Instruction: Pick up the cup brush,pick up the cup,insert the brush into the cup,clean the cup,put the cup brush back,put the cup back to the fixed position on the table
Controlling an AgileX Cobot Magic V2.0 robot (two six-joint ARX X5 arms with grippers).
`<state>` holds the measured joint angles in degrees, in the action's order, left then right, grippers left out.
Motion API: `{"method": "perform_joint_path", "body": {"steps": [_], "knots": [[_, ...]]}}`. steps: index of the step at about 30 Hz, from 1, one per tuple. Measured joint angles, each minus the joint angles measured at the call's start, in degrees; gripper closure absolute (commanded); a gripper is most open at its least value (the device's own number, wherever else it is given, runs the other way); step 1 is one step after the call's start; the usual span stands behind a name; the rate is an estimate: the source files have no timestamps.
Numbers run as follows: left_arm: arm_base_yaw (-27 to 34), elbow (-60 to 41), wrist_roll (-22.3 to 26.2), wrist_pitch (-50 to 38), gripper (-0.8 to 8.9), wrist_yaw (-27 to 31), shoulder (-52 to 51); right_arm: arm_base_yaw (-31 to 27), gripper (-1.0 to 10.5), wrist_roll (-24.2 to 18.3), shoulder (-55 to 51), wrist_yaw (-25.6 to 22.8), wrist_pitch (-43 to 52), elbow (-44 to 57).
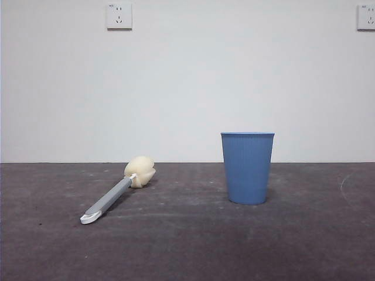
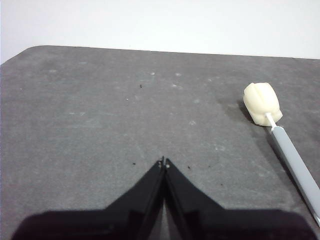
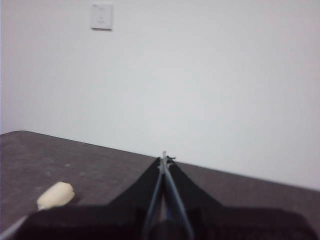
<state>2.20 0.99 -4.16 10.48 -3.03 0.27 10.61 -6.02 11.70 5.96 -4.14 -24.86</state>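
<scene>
On the counter [image 1: 187, 246] nothing has been lifted yet, so the step in hand looks like the very first one: picking up the cup brush [image 1: 117, 192]. It lies flat, its cream sponge head toward the wall and its white handle tip toward the near edge. The cup [image 1: 247, 167] stands upright and well apart from it, mouth up, with no brush inside. Neither arm shows in the front view. The left pincer [image 2: 163, 161] is clenched, tips together, holding nothing, above bare counter with the brush off to one side of it. The right pincer [image 3: 164, 157] is clenched too and empty, raised and facing the wall; the cup does not appear in its view. As a judgement, the left pincer is better placed for the brush: it would need to release, move across over the grey handle, line its jaws across it, then descend and grip.
</scene>
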Motion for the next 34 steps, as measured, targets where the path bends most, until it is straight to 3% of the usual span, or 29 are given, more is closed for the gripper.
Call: {"method": "perform_joint_path", "body": {"steps": [8, 18, 23, 34], "knots": [[0.00, 0.00, 0.00, 0.00, 8.17, 0.00, 0.00, -4.20, 9.5, 3.58, -5.46, -0.02, 3.21, 13.05], [0.00, 0.00, 0.00, 0.00, 8.17, 0.00, 0.00, -5.38, 9.5, 8.52, -11.45, 0.00, 2.64, 23.80], [0.00, 0.00, 0.00, 0.00, 8.17, 0.02, 0.00, -5.66, 9.5, 9.64, -11.45, 0.00, -4.76, 24.11], [0.00, 0.00, 0.00, 0.00, 8.17, 0.02, 0.00, -5.70, 9.5, 9.05, -11.45, -0.20, -5.18, 24.02]]}}
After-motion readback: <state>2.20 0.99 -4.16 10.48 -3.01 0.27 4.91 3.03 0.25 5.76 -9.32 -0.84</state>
